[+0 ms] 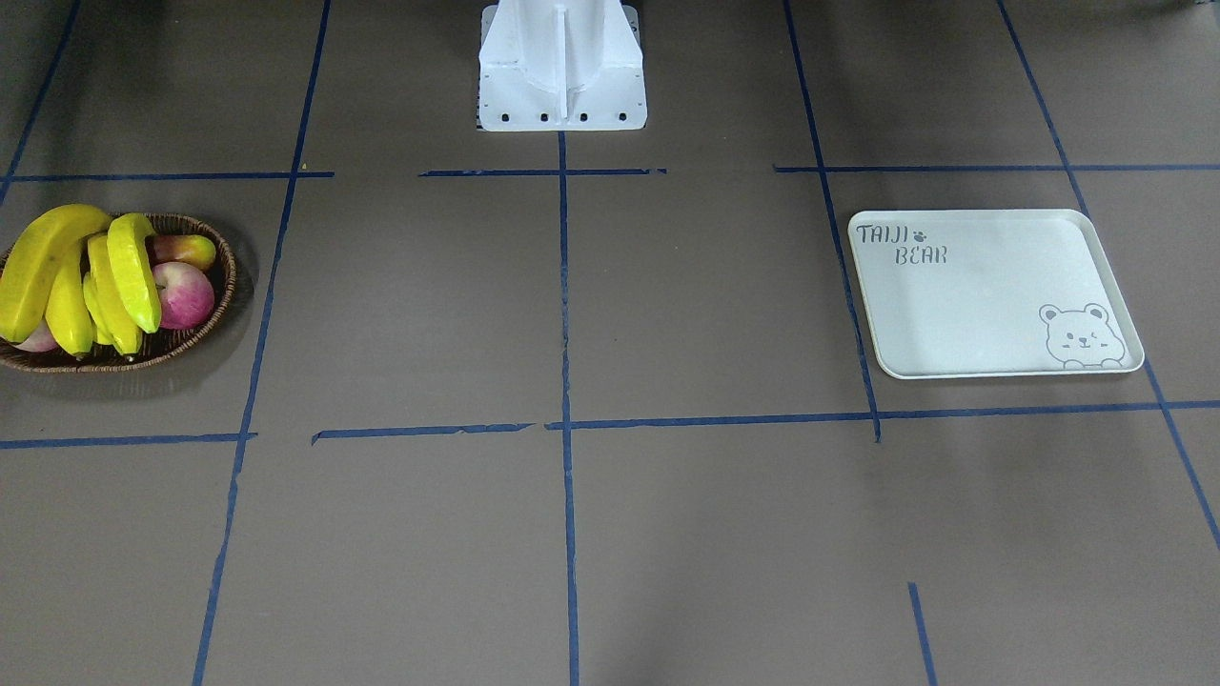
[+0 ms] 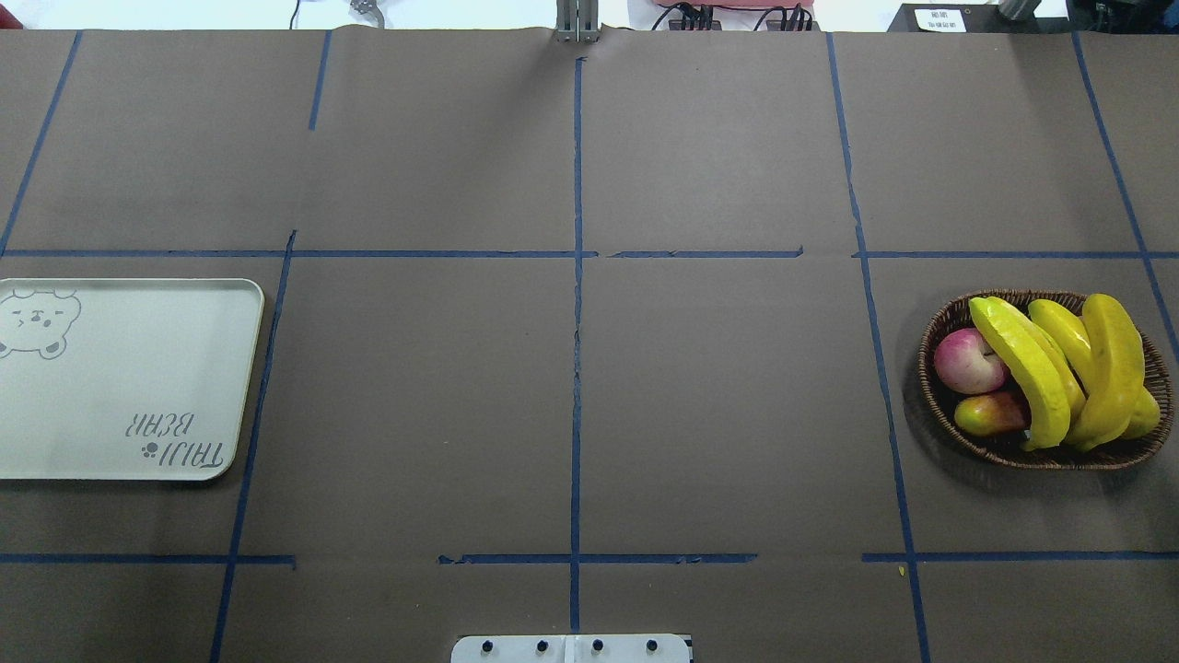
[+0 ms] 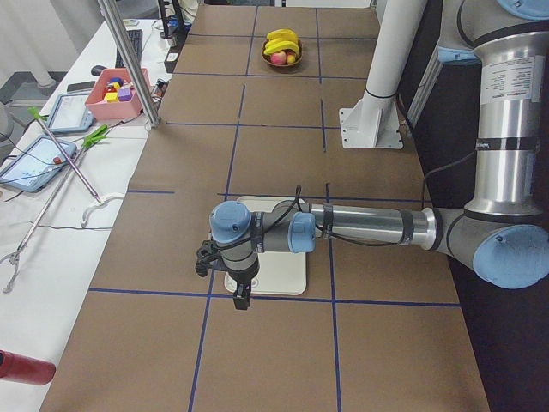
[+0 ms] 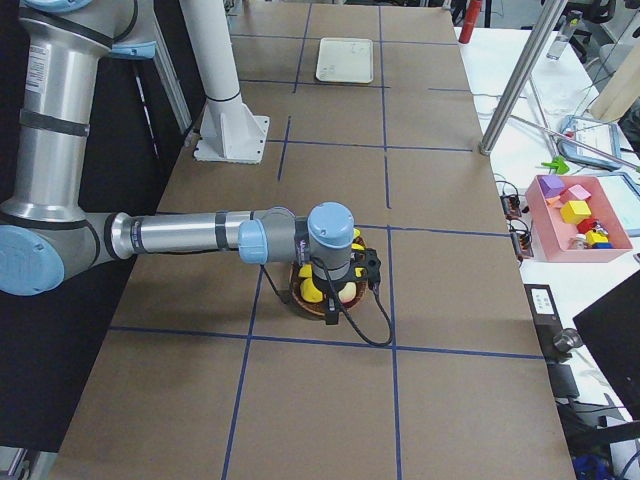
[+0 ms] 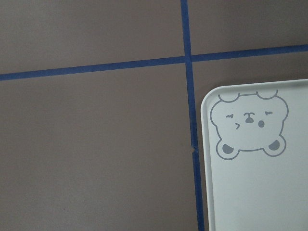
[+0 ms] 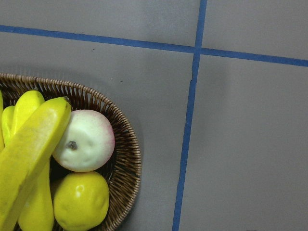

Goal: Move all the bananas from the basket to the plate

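Brown table (image 2: 414, 414), blue tape grid (image 2: 577, 368)

Long curved glossy yellow bananas (image 2: 1114, 359) are lying piled side by side, overhanging the oval dark-brown woven wicker basket (image 2: 1004, 451) at one end of the bench (image 2: 571, 414), while the rectangular white bear-printed plate (image 2: 129, 387) is lying flat well apart at the other end.
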Controlling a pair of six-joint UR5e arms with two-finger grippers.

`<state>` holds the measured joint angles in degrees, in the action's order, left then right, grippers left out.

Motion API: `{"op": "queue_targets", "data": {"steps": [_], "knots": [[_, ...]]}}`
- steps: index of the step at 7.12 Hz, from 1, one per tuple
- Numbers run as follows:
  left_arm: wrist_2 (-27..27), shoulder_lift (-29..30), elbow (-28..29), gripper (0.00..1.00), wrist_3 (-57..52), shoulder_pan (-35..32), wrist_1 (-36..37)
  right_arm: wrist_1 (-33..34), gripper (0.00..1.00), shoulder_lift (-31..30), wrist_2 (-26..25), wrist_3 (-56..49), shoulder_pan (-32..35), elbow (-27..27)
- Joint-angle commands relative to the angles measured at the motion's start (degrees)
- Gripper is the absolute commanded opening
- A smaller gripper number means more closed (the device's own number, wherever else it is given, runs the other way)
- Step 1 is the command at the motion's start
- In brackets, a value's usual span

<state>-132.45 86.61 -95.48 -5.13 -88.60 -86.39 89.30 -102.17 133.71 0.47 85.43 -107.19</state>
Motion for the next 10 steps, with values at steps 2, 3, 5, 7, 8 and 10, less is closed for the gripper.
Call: {"op": "queue_targets", "data": {"steps": [2, 3, 5, 7, 8, 10], "knots": [[0.4, -0.5, -1.8, 1.0, -0.1, 0.1, 0.5, -0.3, 1.0, 0.6, 0.1, 2.3, 0.0, -1.3], [0.3, -0.6, -1.8, 1.0, -0.1, 0.1, 0.5, -2.0, 1.0, 0.7, 0.1, 10.3, -0.3, -3.8], [0.3, -0.6, -1.8, 1.0, -0.1, 0.1, 0.5, -6.4, 1.0, 0.1, -0.1, 27.6, -6.1, -9.9], [0.3, -0.6, -1.7, 1.0, -0.1, 0.1, 0.5, -6.7, 1.0, 0.2, -7.0, 48.9, -17.5, -16.9], [0.3, -0.6, -1.7, 1.0, -0.1, 0.1, 0.3, -9.8, 1.0, -0.3, -10.6, 56.6, -21.8, -17.6], [0.3, -0.6, -1.6, 1.0, -0.1, 0.1, 0.2, -16.2, 1.0, -6.6, -17.2, 60.0, -26.9, -17.2]]}}
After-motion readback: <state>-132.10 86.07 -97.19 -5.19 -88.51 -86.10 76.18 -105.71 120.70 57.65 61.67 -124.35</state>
